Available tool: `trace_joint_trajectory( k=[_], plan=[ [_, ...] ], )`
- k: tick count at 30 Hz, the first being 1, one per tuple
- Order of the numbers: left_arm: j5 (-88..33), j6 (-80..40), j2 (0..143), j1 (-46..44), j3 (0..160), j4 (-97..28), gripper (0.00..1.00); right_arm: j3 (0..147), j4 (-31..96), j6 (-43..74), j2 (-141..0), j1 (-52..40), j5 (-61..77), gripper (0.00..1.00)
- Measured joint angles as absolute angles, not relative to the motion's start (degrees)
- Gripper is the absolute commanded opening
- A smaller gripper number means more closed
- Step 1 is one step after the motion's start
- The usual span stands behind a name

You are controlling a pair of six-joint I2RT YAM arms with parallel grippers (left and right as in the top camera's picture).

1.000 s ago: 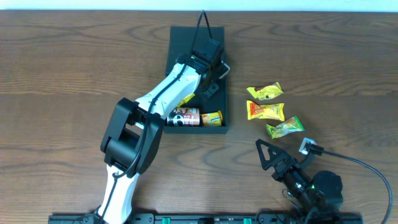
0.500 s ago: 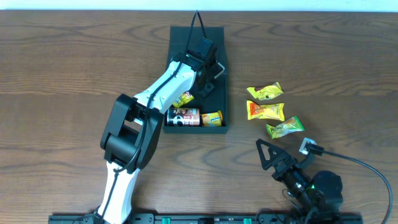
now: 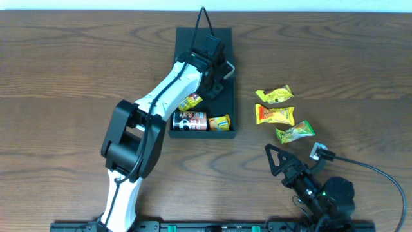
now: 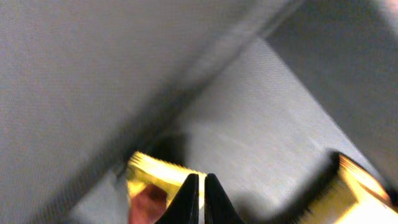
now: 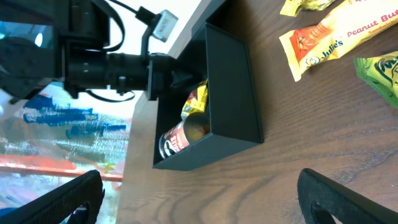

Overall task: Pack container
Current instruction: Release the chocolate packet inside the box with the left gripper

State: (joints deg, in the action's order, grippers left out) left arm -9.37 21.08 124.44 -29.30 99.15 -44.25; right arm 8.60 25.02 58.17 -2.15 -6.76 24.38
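- My right gripper is nearest, at the table's front edge, jaws spread wide and empty.
- Just beyond it lie the green packet, the orange packet and the yellow packet.
- Farther left, the container stands open, a can at its near end.
- My left gripper is inside it, pinched together on nothing.

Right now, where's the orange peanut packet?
Overhead view: the orange peanut packet lies on the table right of the container, outside it, between the yellow packet farther from the robot and the green packet nearer.
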Motion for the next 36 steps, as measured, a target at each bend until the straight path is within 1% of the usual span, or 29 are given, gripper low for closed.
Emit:
trace_joint_trajectory(
  k=[4,10,17,23,29,36],
  plan=[
    [-11.8,26.3,123.6,-29.8,99.5,-48.7,0.06,8.6,25.0,58.2,-2.2,-6.8,24.2,0.99],
    [-13.5,36.0,123.6,-30.3,98.5,-49.1,0.06,8.6,25.0,58.2,-2.2,-6.8,23.7,0.99],
    [-13.6,40.3,123.6,-30.3,93.8,-42.6,0.06,8.6,25.0,58.2,-2.2,-6.8,23.6,0.99],
    [-10.2,40.7,123.6,-30.3,89.8,-36.0,0.06,8.6,25.0,58.2,-2.2,-6.8,23.6,0.99],
    [-6.1,40.1,123.6,-30.2,87.9,-32.7,0.06,8.6,25.0,58.2,-2.2,-6.8,23.6,0.99],
    [2.0,34.1,123.3,-30.3,86.8,-27.9,0.06,8.6,25.0,58.2,-2.2,-6.8,23.6,0.99]
  ],
)
